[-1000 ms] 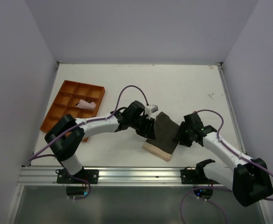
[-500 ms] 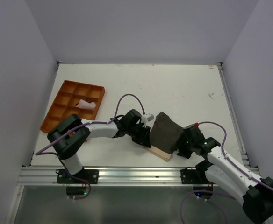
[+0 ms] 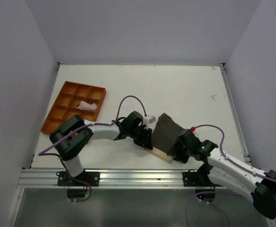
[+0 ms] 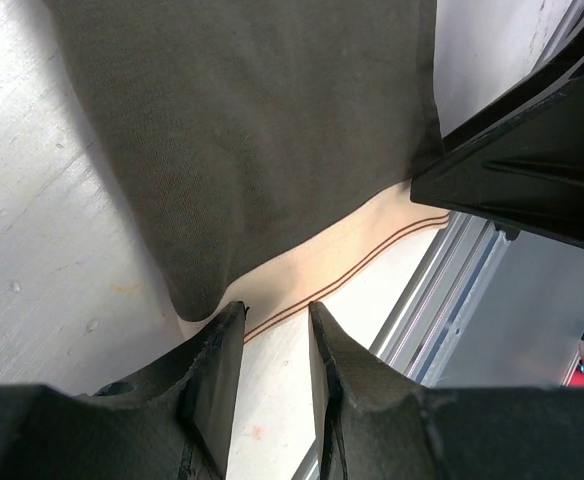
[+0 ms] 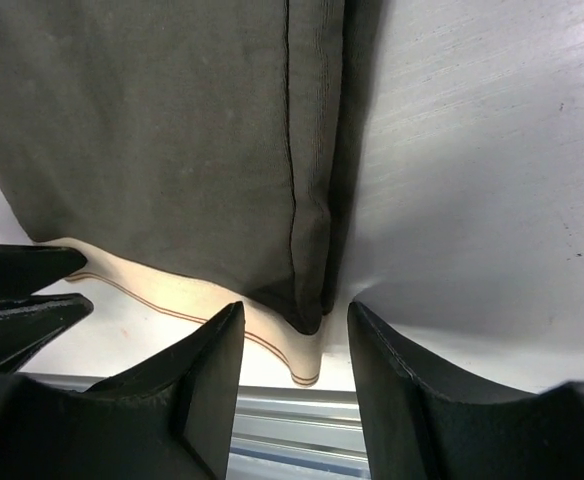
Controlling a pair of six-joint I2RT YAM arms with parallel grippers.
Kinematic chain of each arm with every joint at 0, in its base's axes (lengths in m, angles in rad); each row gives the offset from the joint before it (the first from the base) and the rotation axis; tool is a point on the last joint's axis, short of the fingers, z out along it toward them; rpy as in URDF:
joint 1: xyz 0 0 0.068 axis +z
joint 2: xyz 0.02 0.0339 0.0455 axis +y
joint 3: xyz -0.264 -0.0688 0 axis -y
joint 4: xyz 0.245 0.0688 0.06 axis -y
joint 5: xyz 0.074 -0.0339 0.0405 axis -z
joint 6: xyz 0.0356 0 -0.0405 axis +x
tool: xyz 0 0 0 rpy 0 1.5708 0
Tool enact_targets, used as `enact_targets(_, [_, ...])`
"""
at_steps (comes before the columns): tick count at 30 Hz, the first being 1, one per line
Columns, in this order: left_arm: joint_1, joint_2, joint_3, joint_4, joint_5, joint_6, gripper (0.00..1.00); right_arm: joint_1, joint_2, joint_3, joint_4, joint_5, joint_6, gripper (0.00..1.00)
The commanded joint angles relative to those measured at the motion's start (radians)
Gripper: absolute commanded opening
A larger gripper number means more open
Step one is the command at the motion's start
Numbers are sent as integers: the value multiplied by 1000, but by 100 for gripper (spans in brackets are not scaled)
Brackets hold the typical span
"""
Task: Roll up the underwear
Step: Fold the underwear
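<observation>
Right tool [image 3: 178, 151] moved in; underwear [image 3: 168, 131] waistband lies between it and left tool [image 3: 147, 142].

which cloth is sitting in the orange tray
The small pink cloth, in an orange tray compartment; the dark underwear lies on the table.

Two arms, white shells with black joints: left arm [image 3: 100, 128], right arm [image 3: 232, 166]. Purple cable [image 3: 128, 98] loops off each. Left gripper [image 4: 275, 315] is black with wedge-shaped fingers [image 4: 217, 370].
</observation>
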Motion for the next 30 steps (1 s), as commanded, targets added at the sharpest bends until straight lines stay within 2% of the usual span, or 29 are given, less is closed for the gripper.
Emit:
enact_targets(1, [-1, 10, -14, 22, -44, -2, 36, 7, 34, 4, 8, 67, 43, 50])
enact_targets(10, [-1, 21, -31, 30, -55, -10, 36, 18, 87, 4, 25, 67, 57, 44])
enact_targets(13, [2, 30, -37, 36, -55, -10, 36, 20, 68, 11, -16, 81, 68, 35])
enact_targets(17, [14, 24, -54, 51, -41, -16, 36, 20, 38, 42, -102, 118, 57, 16])
enact_targets(18, [17, 21, -56, 53, -38, -18, 36, 20, 38, 54, -128, 127, 54, 7])
enact_targets(20, [20, 18, -57, 53, -35, -18, 36, 20, 44, 63, -136, 130, 34, 1])
enact_targets(30, [20, 13, -68, 77, -21, -30, 37, 32, 234, 260, -196, 175, -141, 0])
